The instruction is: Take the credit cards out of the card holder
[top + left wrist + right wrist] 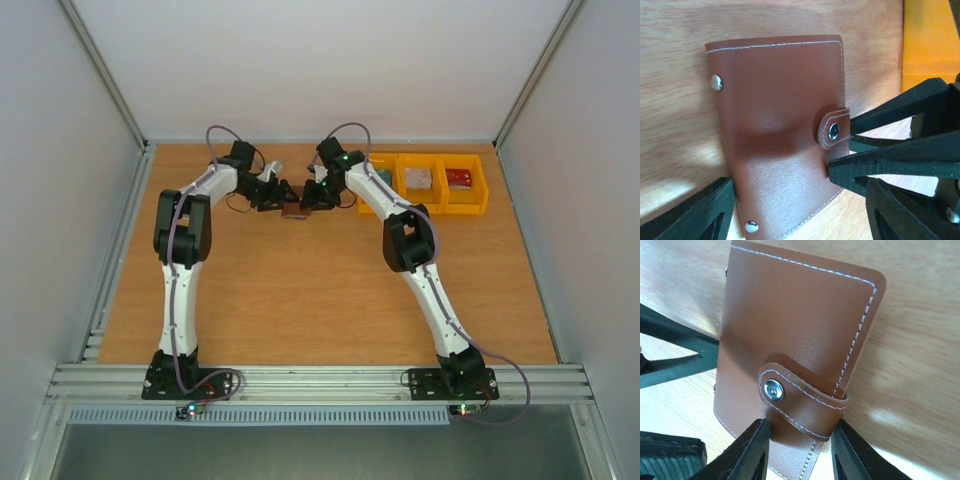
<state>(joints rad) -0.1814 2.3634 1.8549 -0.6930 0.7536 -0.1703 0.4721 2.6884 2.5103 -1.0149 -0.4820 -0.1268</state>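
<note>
Card holder (780,130) snapped shut, contents hidden; lower edge cut by the left wrist frame, partly behind the right gripper (801,424) in the right wrist view; yellow bin (930,40) cropped; overhead, bin contents too small to tell.

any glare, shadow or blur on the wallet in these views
Left wrist: card holder sharp, soft shadow band across its middle, sheen below. Right wrist: stitching crisp, bright glare patch on the table. Top external: even light, holder too small for detail.
</note>
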